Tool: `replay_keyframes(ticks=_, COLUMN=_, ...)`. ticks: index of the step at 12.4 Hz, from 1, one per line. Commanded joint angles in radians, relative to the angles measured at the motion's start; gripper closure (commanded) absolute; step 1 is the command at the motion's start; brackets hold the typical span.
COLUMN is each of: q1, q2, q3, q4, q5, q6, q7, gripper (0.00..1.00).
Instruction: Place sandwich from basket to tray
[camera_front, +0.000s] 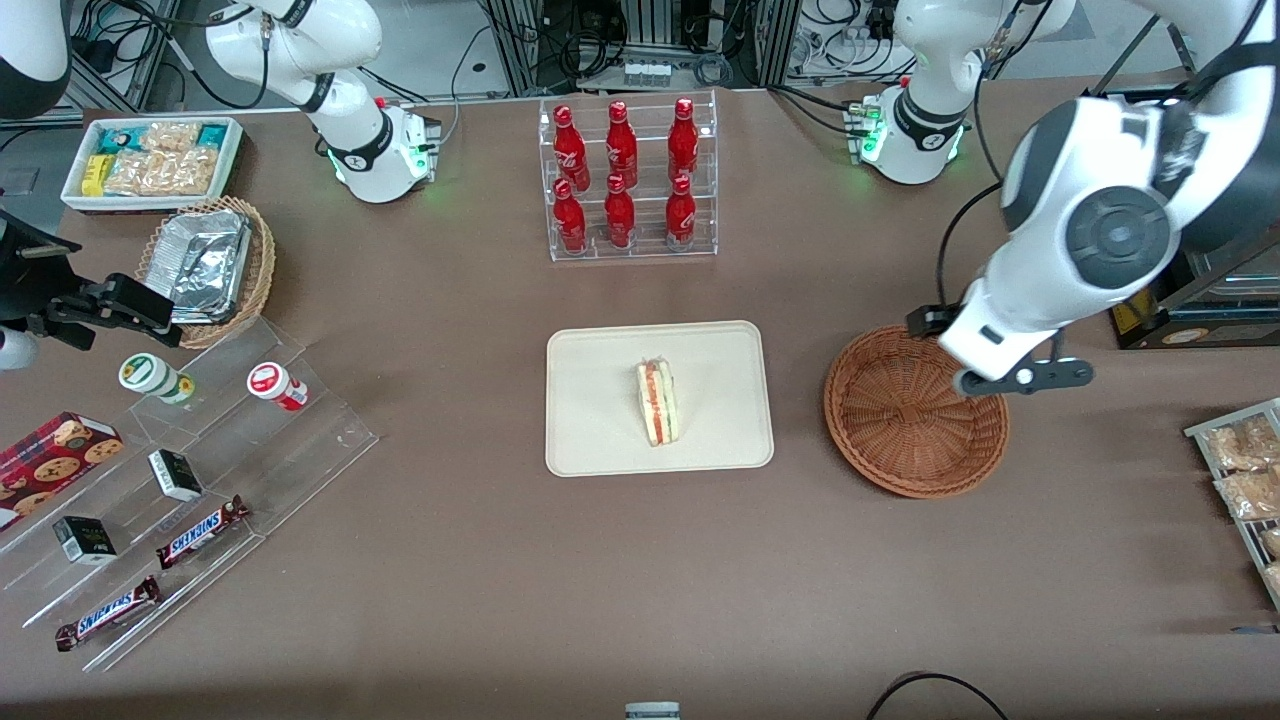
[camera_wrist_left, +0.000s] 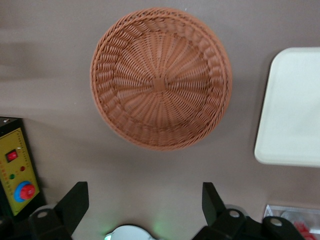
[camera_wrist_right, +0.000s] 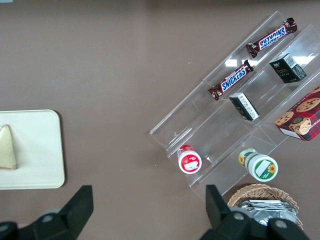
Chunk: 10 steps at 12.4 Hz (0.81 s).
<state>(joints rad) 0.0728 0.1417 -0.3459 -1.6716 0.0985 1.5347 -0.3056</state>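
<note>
Your end effector (camera_wrist_left: 145, 207) hangs above the empty basket (camera_front: 915, 425), fingers spread apart and holding nothing. The sandwich (camera_front: 658, 402) already rests mid-tray (camera_front: 600, 400) in the front view, its long axis running twelve-to-six.

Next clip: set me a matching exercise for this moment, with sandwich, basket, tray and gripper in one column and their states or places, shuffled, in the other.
Things:
1. sandwich
2. basket
3. tray
4. gripper

States or places:
A. empty
B. open, holding nothing, above the table beside the basket
C. resting on the tray
D. carries the sandwich, beside the basket

Pairs: 1-C, 2-A, 3-D, 4-B
</note>
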Motion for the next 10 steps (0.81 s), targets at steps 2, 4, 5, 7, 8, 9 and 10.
replay_keyframes(ticks=2, q1=0.002, q2=-0.102, q3=0.091, q4=-0.033, q5=-0.055, q6=-0.073, q7=0.199, gripper=0.0)
replay_keyframes(ticks=4, q1=-0.021, q2=-0.123, q3=0.166, q4=-0.028, q5=-0.068, q6=-0.106, q7=0.279, gripper=0.0)
replay_keyframes(ticks=5, q1=-0.03, q2=-0.134, q3=0.2, q4=-0.025, q5=-0.075, q6=-0.117, q7=0.311, gripper=0.0)
replay_keyframes(ticks=7, q1=-0.051, q2=-0.145, q3=0.263, q4=0.002, q5=-0.075, q6=-0.16, q7=0.361, gripper=0.0)
replay_keyframes(ticks=8, q1=-0.059, q2=-0.146, q3=0.289, q4=0.022, q5=-0.075, q6=-0.174, q7=0.382, gripper=0.0)
replay_keyframes(ticks=9, q1=-0.058, q2=-0.152, q3=0.3, q4=0.032, q5=-0.075, q6=-0.176, q7=0.388, gripper=0.0)
replay_keyframes(ticks=10, q1=-0.058, q2=-0.157, q3=0.314, q4=0.038, q5=-0.074, q6=-0.174, q7=0.388, gripper=0.0)
